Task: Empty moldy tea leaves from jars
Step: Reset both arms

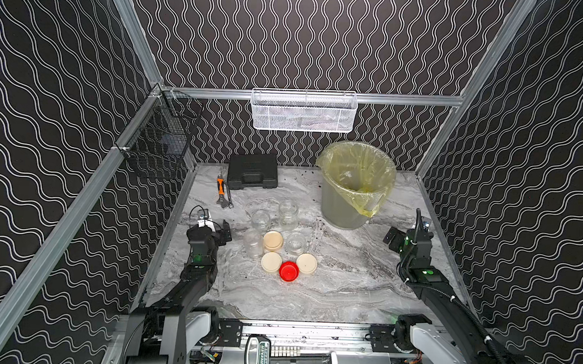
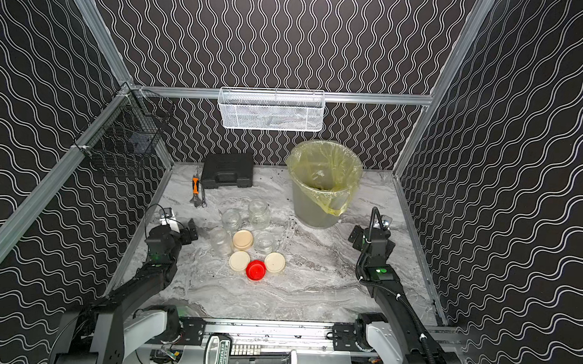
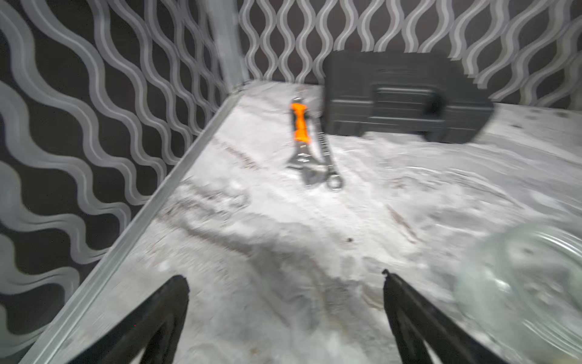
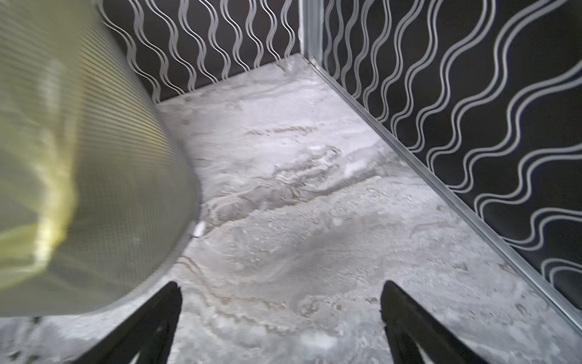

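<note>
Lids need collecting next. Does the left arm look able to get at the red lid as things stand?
Probably yes: the left gripper is open and empty, and the red lid lies uncovered at the cluster's front, though cream lids crowd both sides.

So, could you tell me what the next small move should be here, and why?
Probably just ease the left gripper back to rest: all four jars stand open and look clear, their lids lie on the table, and both it and the right gripper are open and empty.
</note>
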Tool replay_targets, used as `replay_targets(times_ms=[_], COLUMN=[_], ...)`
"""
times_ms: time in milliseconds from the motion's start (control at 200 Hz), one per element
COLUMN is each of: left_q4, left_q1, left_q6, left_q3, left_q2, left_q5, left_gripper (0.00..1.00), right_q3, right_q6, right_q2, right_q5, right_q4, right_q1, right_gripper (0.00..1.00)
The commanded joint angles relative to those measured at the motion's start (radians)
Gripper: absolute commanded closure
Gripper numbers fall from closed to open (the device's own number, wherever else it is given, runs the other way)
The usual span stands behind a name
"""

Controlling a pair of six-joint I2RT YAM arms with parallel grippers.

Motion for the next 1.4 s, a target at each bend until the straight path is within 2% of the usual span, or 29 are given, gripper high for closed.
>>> replay_targets(times_ms=[0,95,205,240,310,385,455,616,686,711,741,841,956,1091,1396], left_q4=[0.257,0.399,0.473,0.559,0.728,0.761,0.652,0.636,0.600,0.589,0.582,0.557,0.526,0.483,0.451], left_q1=[0.002,0.007,0.038,0.044,0.047,0.047,0.046,0.041,0.034,0.028,0.025,0.014,0.004,-0.015,-0.029], left_q6=[0.081,0.090,0.055,0.047,0.046,0.043,0.061,0.062,0.069,0.071,0.073,0.080,0.085,0.098,0.109], left_q3=[-0.010,-0.017,0.003,-0.007,-0.033,-0.027,-0.003,0.018,0.032,0.038,0.044,0.055,0.067,0.087,0.102], left_q2=[0.050,0.130,0.228,0.291,0.399,0.440,0.406,0.417,0.411,0.410,0.412,0.409,0.404,0.401,0.401], left_q5=[0.170,0.188,0.284,0.305,0.326,0.333,0.331,0.326,0.319,0.312,0.305,0.291,0.275,0.242,0.204], left_gripper=[0.02,0.02,0.02,0.02,0.02,0.01,0.01,0.01,0.01,0.01,0.01,0.01,0.01,0.01,0.01], right_q3=[-0.064,-0.117,-0.188,-0.204,-0.203,-0.222,-0.235,-0.243,-0.193,-0.155,-0.133,-0.155,-0.122,-0.139,-0.127], right_q6=[-0.068,-0.082,-0.101,-0.117,-0.143,-0.160,-0.177,-0.199,-0.195,-0.186,-0.171,-0.185,-0.181,-0.191,-0.195], right_q2=[0.042,0.114,0.211,0.257,0.298,0.369,0.444,0.653,0.600,0.576,0.577,0.628,0.599,0.622,0.620], right_q5=[0.013,-0.075,-0.142,-0.169,-0.234,-0.256,-0.266,-0.338,-0.335,-0.312,-0.270,-0.201,-0.202,-0.199,-0.191], right_q4=[0.245,0.410,0.664,0.764,0.838,1.005,1.122,1.365,1.172,1.062,1.023,1.162,1.042,1.120,1.088], right_q1=[-0.023,-0.073,-0.110,-0.122,-0.131,-0.133,-0.138,-0.156,-0.156,-0.156,-0.156,-0.134,-0.128,-0.127,-0.119], right_gripper=[0.01,0.01,0.01,0.01,0.01,0.01,0.01,0.00,0.00,0.00,0.00,0.00,0.00,0.00,0.00])
